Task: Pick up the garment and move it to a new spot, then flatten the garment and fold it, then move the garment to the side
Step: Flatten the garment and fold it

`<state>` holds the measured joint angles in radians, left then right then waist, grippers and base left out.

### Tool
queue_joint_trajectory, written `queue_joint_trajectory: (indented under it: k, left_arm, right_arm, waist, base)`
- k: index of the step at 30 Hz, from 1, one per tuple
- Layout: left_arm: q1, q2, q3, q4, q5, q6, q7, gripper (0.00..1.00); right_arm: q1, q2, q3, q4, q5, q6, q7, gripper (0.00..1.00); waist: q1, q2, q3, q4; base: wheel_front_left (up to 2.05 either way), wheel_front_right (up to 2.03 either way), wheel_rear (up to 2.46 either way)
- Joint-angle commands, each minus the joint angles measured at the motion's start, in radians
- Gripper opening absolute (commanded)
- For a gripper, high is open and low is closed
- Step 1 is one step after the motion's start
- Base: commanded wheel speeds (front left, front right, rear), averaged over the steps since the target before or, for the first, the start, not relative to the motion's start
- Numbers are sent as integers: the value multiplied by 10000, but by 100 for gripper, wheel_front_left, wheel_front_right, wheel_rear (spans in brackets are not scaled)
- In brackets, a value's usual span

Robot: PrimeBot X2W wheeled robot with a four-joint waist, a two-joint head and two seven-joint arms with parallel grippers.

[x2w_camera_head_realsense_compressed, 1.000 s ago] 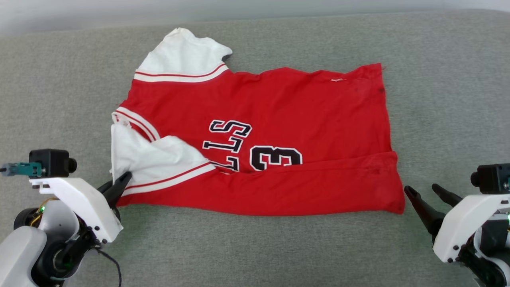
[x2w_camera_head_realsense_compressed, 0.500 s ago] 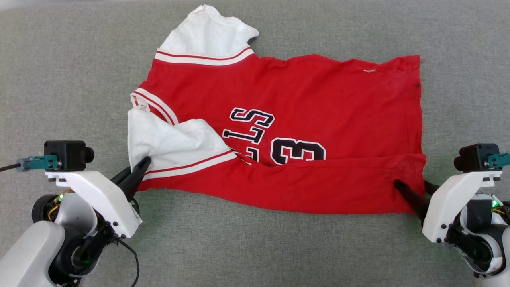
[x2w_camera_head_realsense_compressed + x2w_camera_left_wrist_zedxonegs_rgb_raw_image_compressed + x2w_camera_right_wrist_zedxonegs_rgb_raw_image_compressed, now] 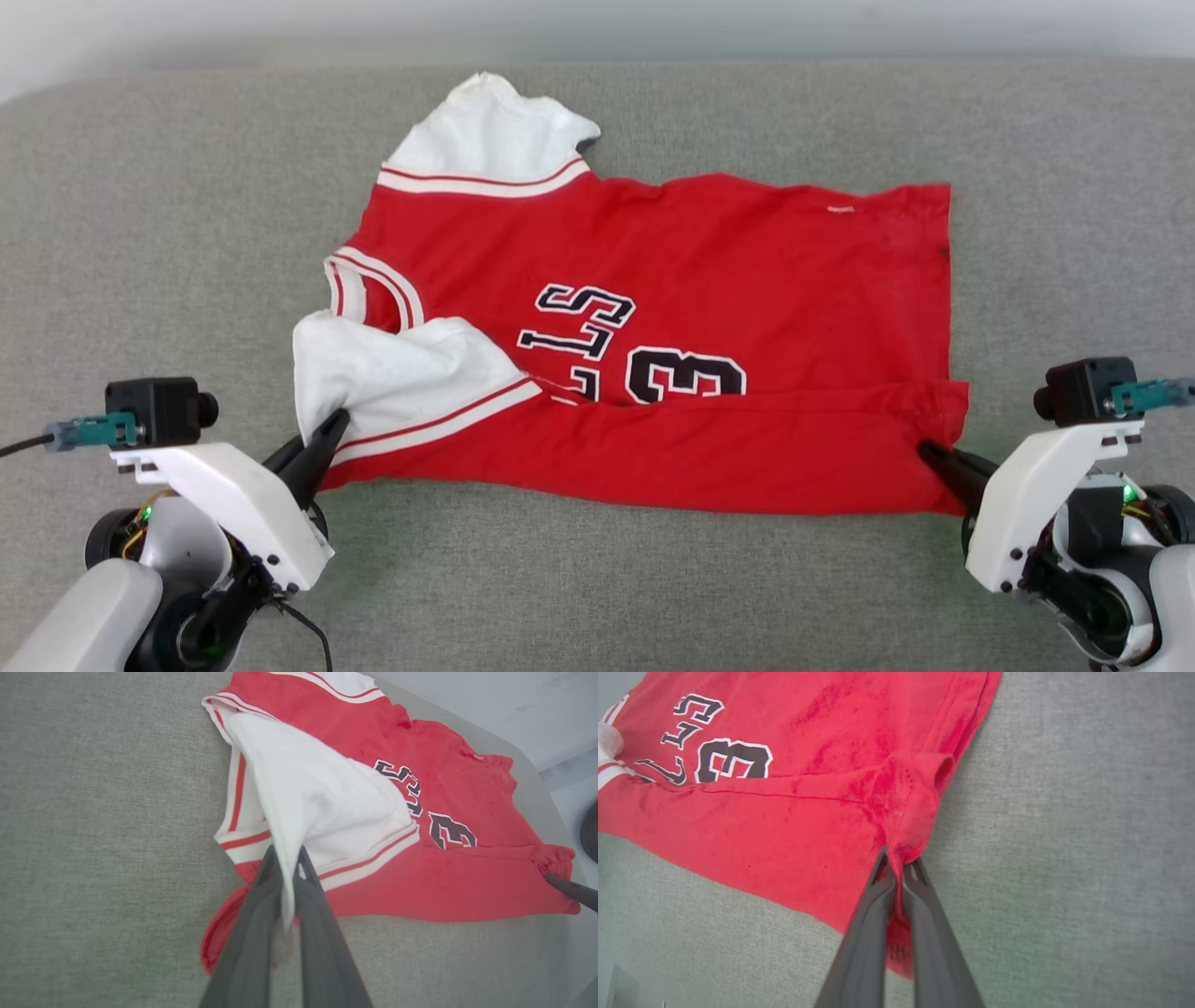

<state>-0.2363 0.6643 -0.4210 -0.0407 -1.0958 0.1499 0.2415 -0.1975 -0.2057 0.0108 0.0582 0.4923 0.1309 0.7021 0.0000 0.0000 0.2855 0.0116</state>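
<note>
The garment (image 3: 709, 271) lies on the grey pad (image 3: 168, 233) ahead of both fingertips, long axis running gripper to gripper: left gripper (image 3: 331, 425) pinches the white sleeve (image 3: 383, 383), right gripper (image 3: 929, 451) pinches the hem corner (image 3: 945, 415).

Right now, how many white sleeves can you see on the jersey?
2. The far sleeve lies at the garment's far left corner; the near sleeve is folded onto the front, pinched in the left gripper's jaws.

Garment (image 3: 747, 280) pinched by left hand (image 3: 333, 423), right hand (image 3: 927, 451)
</note>
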Motion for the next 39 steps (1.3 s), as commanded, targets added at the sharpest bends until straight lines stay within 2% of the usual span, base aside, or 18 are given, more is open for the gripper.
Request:
queue_joint_trajectory:
  k: [1, 8, 15, 18, 20, 21, 22, 23, 24, 29, 32, 36, 39]
  left_arm:
    - [202, -2, 28, 11, -58, 52, -84, 0]
    - [962, 93, -12, -220, -114, 324, -171, 0]
    - [2254, 239, 36, -646, -360, 870, -195, 0]
    - [2561, 202, -37, -628, -464, 958, -139, 0]
    - [2656, 54, -108, -471, -575, 865, -141, 0]
    - [2617, -6, -127, -349, -574, 791, -177, 0]
    - [2564, -105, -168, -191, -626, 713, -179, 0]
    - [2477, -214, -156, -40, -684, 632, -247, 37]
    - [2373, -280, -144, 124, -680, 546, -293, 100]
    - [2018, -429, -141, 737, -650, 256, -404, 100]
    - [1809, -359, 61, 794, -455, 222, -781, 100]
    - [1359, -269, 387, 754, 123, 494, -1571, 100]
    - [918, -304, 445, 697, 526, 704, -1889, 100]
  right_arm:
    - [226, -6, 50, -125, 51, -3, -126, 0]
    - [956, -35, 81, -480, 99, -3, -190, 0]
    - [1969, -23, -69, -917, 101, -3, -66, 0]
    - [2244, 7, -163, -975, 46, -3, 11, 0]
    - [2478, 96, -284, -947, 27, -3, 12, 0]
    - [2563, 106, -330, -906, -50, -3, -36, 12]
    - [2640, 156, -351, -845, -56, -3, -79, 44]
    - [2658, 238, -374, -802, -46, -3, -166, 100]
    - [2649, 259, -383, -757, -80, -3, -267, 100]
    - [2435, 190, -71, -844, -174, -3, -1343, 100]
    - [2241, 71, -56, -1118, -400, -3, -2605, 100]
    - [2088, 134, -401, -1421, -1091, -3, -4256, 100]
    - [2009, 310, -661, -1587, -1613, -3, -4980, 100]
  waist:
    - [0, 0, -391, -34]
    - [0, 0, -1215, -65]
    - [0, 0, -1786, -57]
    - [0, 0, -1824, -58]
    - [0, 0, -1810, -37]
    - [0, 0, -1785, -30]
    - [0, 0, -1754, -28]
    - [0, 0, -1701, -41]
    - [0, 0, -1653, -62]
    - [0, 0, -1558, -256]
    - [0, 0, -1634, -424]
    - [0, 0, -1750, -593]
    - [0, 0, -1794, -757]
  base:
    - [0, 0, 0]
    - [0, 0, 0]
    - [0, 0, 0]
    - [0, 0, 0]
    - [0, 0, 0]
    - [0, 0, 0]
    - [0, 0, 0]
    - [0, 0, 0]
    - [0, 0, 0]
    - [0, 0, 0]
    - [0, 0, 0]
    - [0, 0, 0]
    - [0, 0, 0]
